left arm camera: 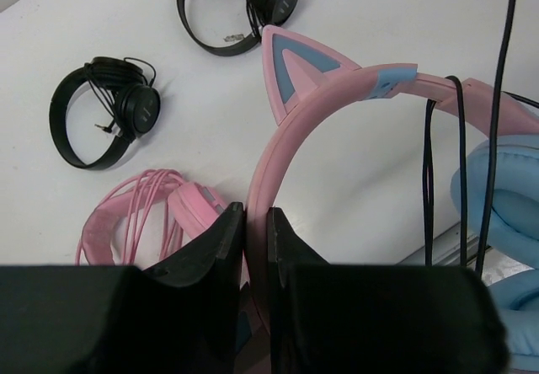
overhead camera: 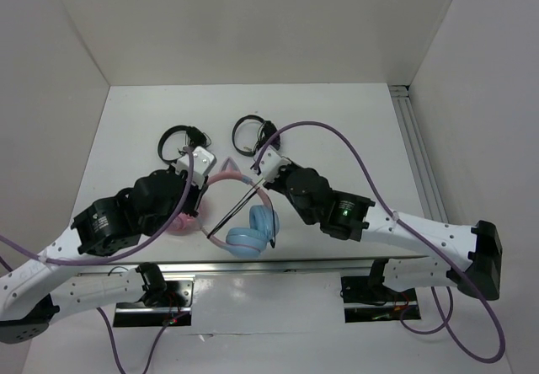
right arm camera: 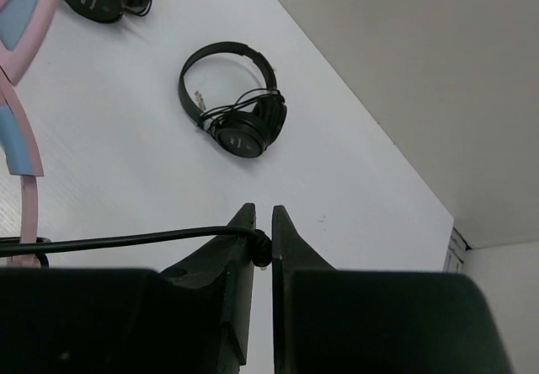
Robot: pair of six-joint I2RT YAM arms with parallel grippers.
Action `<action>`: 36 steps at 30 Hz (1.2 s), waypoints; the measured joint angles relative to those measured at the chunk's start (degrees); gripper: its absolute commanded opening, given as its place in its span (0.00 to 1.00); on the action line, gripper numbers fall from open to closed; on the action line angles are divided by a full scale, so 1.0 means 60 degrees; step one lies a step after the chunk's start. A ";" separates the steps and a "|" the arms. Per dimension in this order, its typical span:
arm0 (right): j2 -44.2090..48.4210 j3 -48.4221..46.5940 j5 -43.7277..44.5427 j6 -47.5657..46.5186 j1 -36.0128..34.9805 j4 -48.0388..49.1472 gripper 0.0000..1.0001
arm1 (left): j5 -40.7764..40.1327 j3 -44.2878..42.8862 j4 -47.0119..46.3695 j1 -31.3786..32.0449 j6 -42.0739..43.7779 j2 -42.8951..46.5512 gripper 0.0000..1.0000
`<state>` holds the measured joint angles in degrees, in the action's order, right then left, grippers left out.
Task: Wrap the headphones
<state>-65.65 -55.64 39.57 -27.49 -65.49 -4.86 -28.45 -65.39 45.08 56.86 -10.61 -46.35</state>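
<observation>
Cat-ear headphones (overhead camera: 263, 222) are held above the bench with their blue cups toward its near edge. My left jaws are pressed tight on the pink band. My right jaws, just beyond the band, stand a narrow slot apart with the black cable (right arm camera: 126, 241) in it; whether they grip it I cannot tell. All-pink headphones (left arm camera: 135, 205) sit just left of the band. One black pair (overhead camera: 178, 142) and another (overhead camera: 251, 134) lie beyond it. Right of the headphones, open bench runs to the side rail (overhead camera: 414, 151).

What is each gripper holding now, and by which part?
The left gripper clamps the headphones by the pink headband. The right gripper has their black cable between its jaws; whether it is pinched cannot be told.
</observation>
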 measured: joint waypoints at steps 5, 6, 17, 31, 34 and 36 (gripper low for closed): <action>-0.0299 0.0047 -0.0692 0.0357 0.0423 0.0149 0.04 | -0.0087 -0.0135 -0.0127 -0.0007 0.0022 0.0164 0.00; -0.0346 0.0062 -0.0816 0.0426 0.0474 0.0171 0.04 | -0.0117 -0.0157 -0.0149 -0.0007 0.0033 0.0197 0.00; -0.0375 0.0157 -0.1504 0.1115 0.0863 0.0331 0.33 | -0.0262 -0.0266 -0.0994 -0.0004 0.0688 0.0040 0.00; -0.0703 0.0302 -0.0772 0.2095 0.1421 0.0211 0.86 | -0.0510 -0.0787 -0.1730 -0.0590 0.0656 -0.1308 0.00; -0.0699 0.0302 -0.0754 0.2277 0.1537 0.0149 0.89 | -0.0208 -0.0922 -0.1701 -0.1115 0.0390 -0.1632 0.00; -0.0678 0.0306 -0.0747 0.2412 0.1596 0.0080 0.92 | -0.0004 -0.1002 -0.1690 -0.1530 0.0189 -0.1818 0.00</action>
<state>-69.71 -53.80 35.09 -13.02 -55.92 -4.38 -28.47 -71.40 34.94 47.68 -9.47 -57.25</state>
